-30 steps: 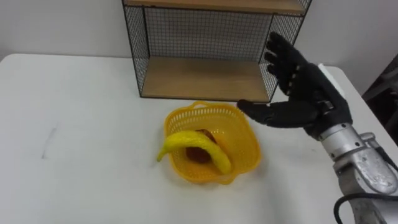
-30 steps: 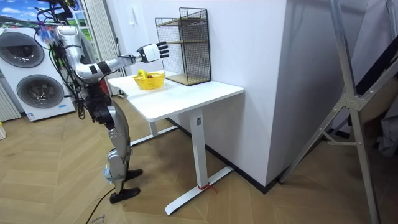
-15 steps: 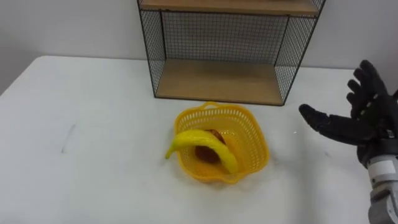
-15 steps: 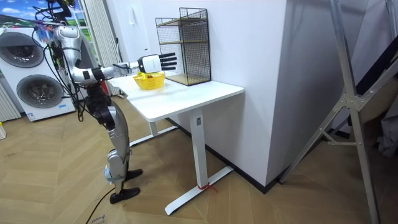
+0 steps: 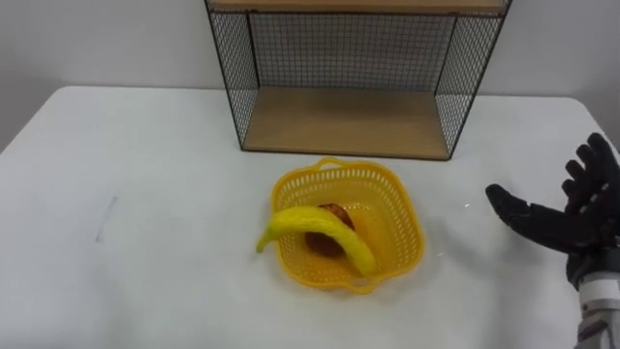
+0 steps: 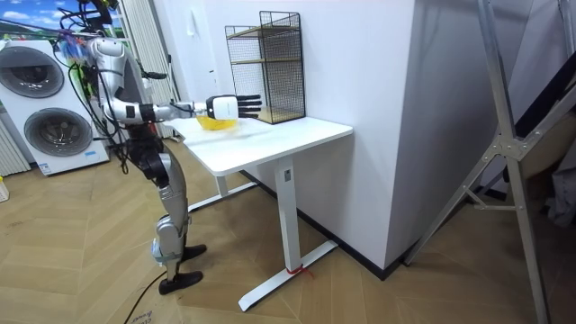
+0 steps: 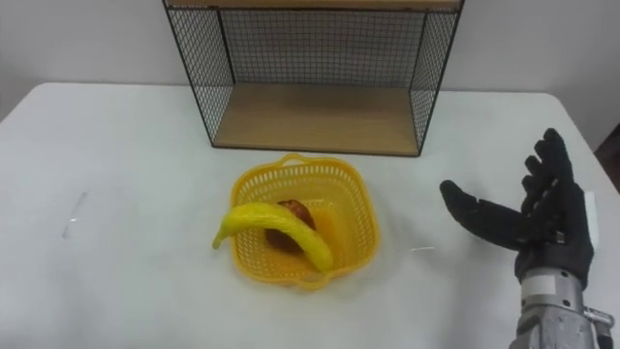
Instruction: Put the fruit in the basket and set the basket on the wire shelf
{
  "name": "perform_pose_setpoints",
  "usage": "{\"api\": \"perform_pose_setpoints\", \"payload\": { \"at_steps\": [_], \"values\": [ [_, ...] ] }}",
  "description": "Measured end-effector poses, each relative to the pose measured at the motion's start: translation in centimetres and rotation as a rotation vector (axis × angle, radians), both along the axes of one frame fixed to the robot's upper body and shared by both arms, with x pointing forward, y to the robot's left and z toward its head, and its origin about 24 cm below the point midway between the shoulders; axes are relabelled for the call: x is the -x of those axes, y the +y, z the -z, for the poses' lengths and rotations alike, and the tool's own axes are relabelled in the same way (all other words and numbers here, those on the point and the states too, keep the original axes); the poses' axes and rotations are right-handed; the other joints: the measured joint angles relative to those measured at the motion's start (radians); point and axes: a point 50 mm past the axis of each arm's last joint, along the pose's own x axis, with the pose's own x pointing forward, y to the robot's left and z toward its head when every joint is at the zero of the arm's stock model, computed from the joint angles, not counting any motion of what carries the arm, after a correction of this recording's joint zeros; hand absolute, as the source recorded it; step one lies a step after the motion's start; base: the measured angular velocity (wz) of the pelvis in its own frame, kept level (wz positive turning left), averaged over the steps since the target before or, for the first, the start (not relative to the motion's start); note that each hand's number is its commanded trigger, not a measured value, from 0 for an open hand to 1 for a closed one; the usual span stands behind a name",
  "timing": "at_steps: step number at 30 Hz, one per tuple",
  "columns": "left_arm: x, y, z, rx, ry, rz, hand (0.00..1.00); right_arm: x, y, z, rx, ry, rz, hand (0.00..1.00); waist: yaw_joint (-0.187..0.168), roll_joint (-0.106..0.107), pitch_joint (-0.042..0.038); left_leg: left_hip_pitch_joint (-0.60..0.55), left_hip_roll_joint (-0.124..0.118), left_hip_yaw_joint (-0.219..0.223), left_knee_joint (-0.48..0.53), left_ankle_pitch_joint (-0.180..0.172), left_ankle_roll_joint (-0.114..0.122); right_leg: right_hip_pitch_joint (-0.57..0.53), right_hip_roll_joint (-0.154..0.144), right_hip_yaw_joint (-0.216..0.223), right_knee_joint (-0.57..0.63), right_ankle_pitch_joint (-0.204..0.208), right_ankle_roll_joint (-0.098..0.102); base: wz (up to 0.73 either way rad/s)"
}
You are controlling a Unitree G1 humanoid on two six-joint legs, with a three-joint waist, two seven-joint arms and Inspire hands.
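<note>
1. Banana point(image 5: 318, 231) up first, on the left: it lies slantwise across the basket point(image 5: 399, 221), and its near tip pokes out over the left rim.
2. Tucked under it sits a dark red fruit point(image 5: 334, 209), down in the basket's bottom; what kind it is I can't tell.
3. The yellow basket stands upright on the white table point(image 5: 145, 145), near the middle and just in front of the shelf point(image 5: 344, 121), not on it.
4. That black wire shelf stands at the back of the table, and its lower wooden board is bare.
5. Over to the right: the right hand point(image 5: 572, 225) hovers above the table, well apart from the basket, with its thumb pointing towards the basket and its fingers point(image 5: 593, 165) spread straight. It holds nothing.
6. In the room view, the robot stands at the table's edge on the room view's left, its right arm stretched out over the tabletop.
</note>
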Motion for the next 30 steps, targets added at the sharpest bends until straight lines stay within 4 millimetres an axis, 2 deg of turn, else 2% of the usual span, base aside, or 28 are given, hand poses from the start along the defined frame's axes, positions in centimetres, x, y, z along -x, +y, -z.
{"api": "perform_pose_setpoints", "payload": {
  "at_steps": [1, 4, 6, 8, 11, 16, 19, 23, 30],
  "values": [
    [-0.6, -0.6, 0.4, 0.06, -0.017, 0.08, 0.0, -0.2, 0.6, 0.3, -0.015, 0.004, -0.034, 0.0, -0.01, -0.007, 0.0046, -0.001, 0.0, -0.002, 0.0, 0.0, 0.0, 0.001, 0.001, 0.0, 0.0, 0.0, 0.0, 0.0],
    [-2.3, -2.7, 1.9, 0.247, -0.041, 0.31, 0.0, -0.4, 2.0, 1.3, -0.021, 0.037, -0.135, 0.0, -0.018, -0.015, 0.0087, 0.001, -0.001, -0.001, -0.004, 0.0, 0.0, 0.0, 0.0, 0.002, 0.001, 0.0, 0.0, -0.01],
    [-3.1, -4.3, 2.7, 0.348, -0.05, 0.439, 0.0, -0.4, 2.6, 2.0, -0.031, 0.055, -0.161, 0.0, -0.021, -0.022, 0.0085, 0.0, 0.0, 0.0, -0.004, 0.001, 0.0, -0.004, 0.0, 0.004, 0.005, 0.0, 0.0, 0.0],
    [-3.9, -6.0, 4.3, 0.472, -0.04, 0.587, 0.0, -0.6, 3.3, 2.9, -0.067, 0.08, -0.183, 0.0, -0.029, -0.043, 0.0089, 0.0, 0.002, 0.002, -0.003, 0.001, -0.001, -0.004, 0.001, 0.006, 0.009, 0.0, 0.0, 0.0],
    [-4.4, -7.9, 6.4, 0.613, -0.014, 0.718, 0.0, -0.8, 3.8, 3.2, -0.086, 0.08, -0.21, 0.0, -0.038, -0.057, 0.0062, -0.002, 0.002, 0.005, 0.003, 0.0, 0.001, -0.001, 0.0, 0.005, 0.01, 0.001, 0.002, 0.0],
    [-5.0, -9.6, 7.0, 0.623, 0.019, 0.906, 0.0, -1.4, 4.6, 2.9, -0.098, 0.055, -0.239, 0.0, -0.041, -0.054, 0.0054, 0.005, 0.002, 0.015, 0.001, -0.002, 0.005, 0.002, -0.003, 0.005, 0.01, 0.002, 0.004, -0.06],
    [-5.1, -10.3, 7.9, 0.652, 0.046, 0.975, 0.0, -1.9, 5.4, 2.7, -0.105, 0.034, -0.281, 0.0, -0.043, -0.048, 0.0089, 0.018, 0.002, 0.017, -0.002, -0.002, 0.005, 0.013, -0.003, 0.005, 0.009, 0.002, 0.004, -0.01],
    [-4.9, -11.4, 9.0, 0.695, 0.085, 1.067, 0.0, -2.4, 6.2, 3.2, -0.115, 0.046, -0.322, 0.0, -0.044, -0.045, 0.0072, 0.016, 0.003, 0.017, -0.002, -0.002, 0.005, 0.011, -0.003, 0.004, 0.009, 0.002, 0.004, 0.0],
    [-4.8, -12.0, 9.6, 0.715, 0.121, 1.144, 0.0, -2.3, 6.3, 3.7, -0.127, 0.066, -0.335, 0.0, -0.047, -0.05, 0.0026, 0.012, 0.004, 0.017, -0.001, -0.002, 0.005, 0.001, -0.003, 0.003, 0.011, 0.002, 0.004, 0.0]
  ]
}}
